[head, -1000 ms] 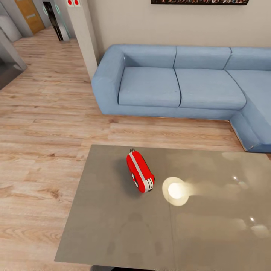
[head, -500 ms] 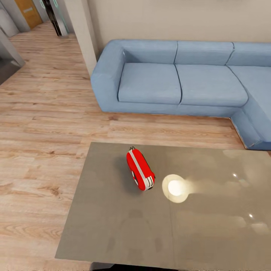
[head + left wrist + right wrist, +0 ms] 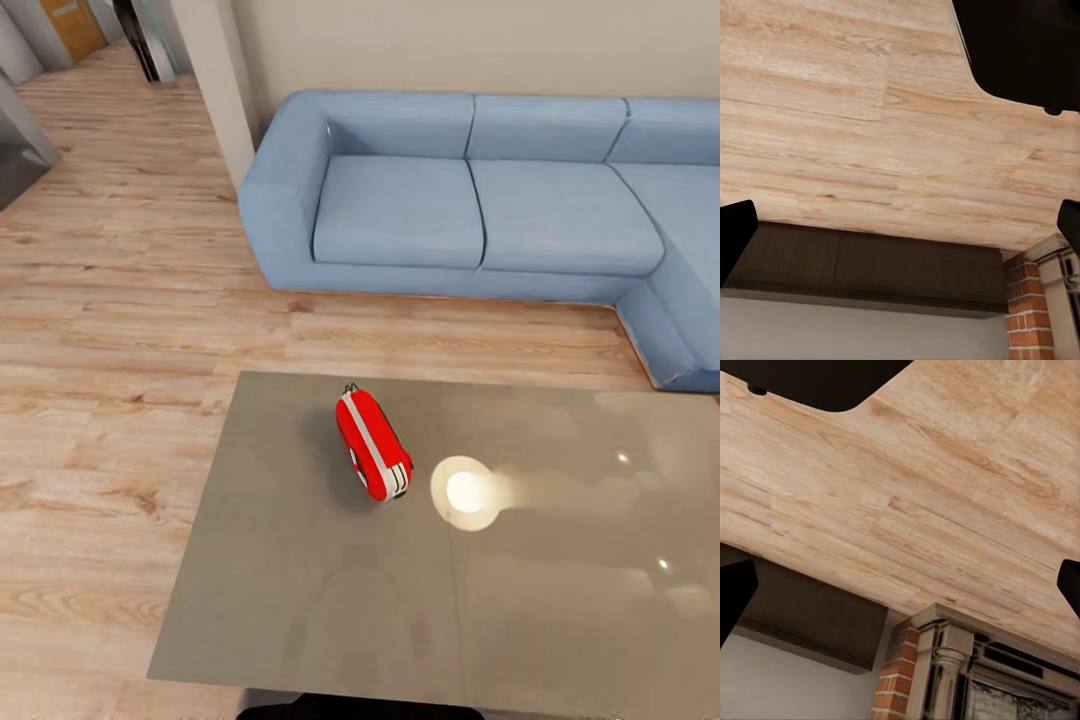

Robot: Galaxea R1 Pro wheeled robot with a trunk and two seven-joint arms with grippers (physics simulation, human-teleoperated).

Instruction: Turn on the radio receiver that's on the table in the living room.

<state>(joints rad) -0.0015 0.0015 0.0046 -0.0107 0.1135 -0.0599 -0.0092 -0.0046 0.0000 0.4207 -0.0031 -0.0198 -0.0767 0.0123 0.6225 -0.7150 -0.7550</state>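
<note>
The table and blue sofa run off the head view's right edge.

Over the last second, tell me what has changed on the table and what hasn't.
Only the head camera moved: it tipped down, so the sofa sits higher in frame and the wall picture has left it. The radio receiver lies untouched at the same spot on the table, beside the lamp reflection.

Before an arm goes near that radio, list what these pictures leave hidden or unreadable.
- Radio, head view: its dial side faces away; no switch can be made out.
- Table, head view: right edge cut off by the frame.
- Sofa, head view: right end cut off.
- Left fingers, left wrist view: tips cut by the frame edges, nothing between them.
- Right fingers, right wrist view: likewise.
</note>
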